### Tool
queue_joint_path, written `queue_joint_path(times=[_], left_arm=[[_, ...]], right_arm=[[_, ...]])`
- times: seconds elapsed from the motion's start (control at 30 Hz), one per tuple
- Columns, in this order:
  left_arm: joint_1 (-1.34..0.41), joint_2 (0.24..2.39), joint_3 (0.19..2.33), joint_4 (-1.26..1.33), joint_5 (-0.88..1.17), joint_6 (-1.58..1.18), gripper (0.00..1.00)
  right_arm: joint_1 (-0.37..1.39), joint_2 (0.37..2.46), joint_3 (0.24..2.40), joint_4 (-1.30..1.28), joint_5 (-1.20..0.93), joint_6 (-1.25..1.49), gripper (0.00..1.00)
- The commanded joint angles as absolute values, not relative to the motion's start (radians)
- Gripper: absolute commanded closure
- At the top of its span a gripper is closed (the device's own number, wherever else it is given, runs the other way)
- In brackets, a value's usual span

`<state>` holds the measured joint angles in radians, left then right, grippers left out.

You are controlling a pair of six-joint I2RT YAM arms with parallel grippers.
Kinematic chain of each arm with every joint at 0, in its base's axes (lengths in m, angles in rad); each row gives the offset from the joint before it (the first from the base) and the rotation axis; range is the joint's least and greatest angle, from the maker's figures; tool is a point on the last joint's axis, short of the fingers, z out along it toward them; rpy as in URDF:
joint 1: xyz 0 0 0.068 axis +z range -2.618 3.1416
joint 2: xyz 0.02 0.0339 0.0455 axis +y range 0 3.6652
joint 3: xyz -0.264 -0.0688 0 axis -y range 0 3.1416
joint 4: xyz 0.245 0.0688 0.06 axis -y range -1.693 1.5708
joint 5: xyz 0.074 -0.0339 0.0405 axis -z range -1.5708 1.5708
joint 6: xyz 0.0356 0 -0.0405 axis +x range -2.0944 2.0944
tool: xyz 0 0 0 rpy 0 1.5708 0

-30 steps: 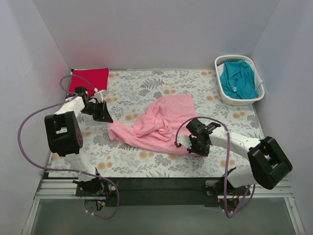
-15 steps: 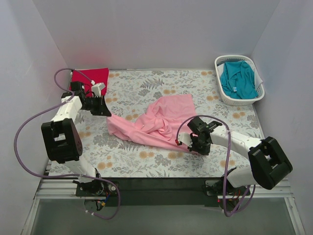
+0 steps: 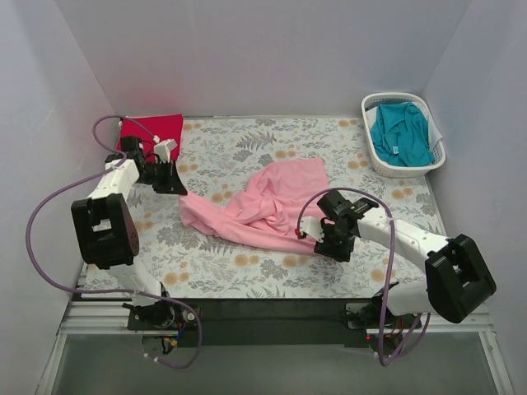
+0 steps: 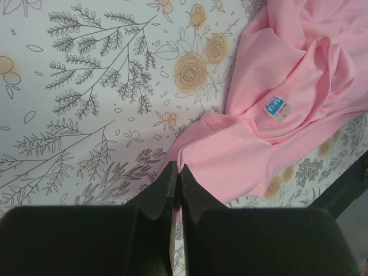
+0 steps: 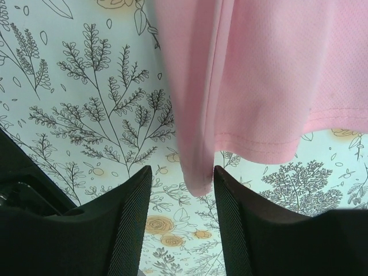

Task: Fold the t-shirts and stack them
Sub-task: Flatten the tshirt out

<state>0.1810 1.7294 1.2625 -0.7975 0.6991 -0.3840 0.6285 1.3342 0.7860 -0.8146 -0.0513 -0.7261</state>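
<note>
A light pink t-shirt (image 3: 263, 206) lies crumpled in the middle of the floral cloth. My left gripper (image 3: 183, 194) is shut on its left corner (image 4: 190, 155), the fabric pinched between the fingertips. My right gripper (image 3: 317, 240) stands open at the shirt's lower right; a pink hem corner (image 5: 198, 178) hangs loose between the spread fingers (image 5: 132, 218). A bright red t-shirt (image 3: 152, 132) lies folded flat at the back left. A teal t-shirt (image 3: 401, 132) fills the white basket.
The white slatted basket (image 3: 375, 156) stands at the back right by the wall. The grey-and-orange floral cloth (image 3: 247, 271) covers the table. Grey walls close in on three sides. Purple cables loop off both arms.
My right gripper has opened and is now closing on the pink hem. The left gripper pulled the shirt's left corner up a little and is still moving.
</note>
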Motion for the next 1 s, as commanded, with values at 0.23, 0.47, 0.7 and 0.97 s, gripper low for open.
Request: queue_joint_path(times=[0.23,0.47,0.7,0.97], left_arm=[[0.179,1.776,1.327,-0.761,0.710,-0.425,1.00],[0.179,1.761,1.315,-0.764,0.707,-0.411,1.00],[0.183,1.704,1.365,-0.772,0.713,-0.407,1.00],[0.195,1.608,1.670,-0.766,0.739,-0.434,1.00]], right_arm=[[0.624,1.365,0.808,-0.778,-0.005,-0.729,0.54],[0.624,1.408,0.808,-0.778,-0.051,-0.730,0.60],[0.621,1.349,0.830,-0.792,-0.005,-0.726,0.99],[0.502,1.307,1.252,-0.784,0.172,-0.804,0.99]])
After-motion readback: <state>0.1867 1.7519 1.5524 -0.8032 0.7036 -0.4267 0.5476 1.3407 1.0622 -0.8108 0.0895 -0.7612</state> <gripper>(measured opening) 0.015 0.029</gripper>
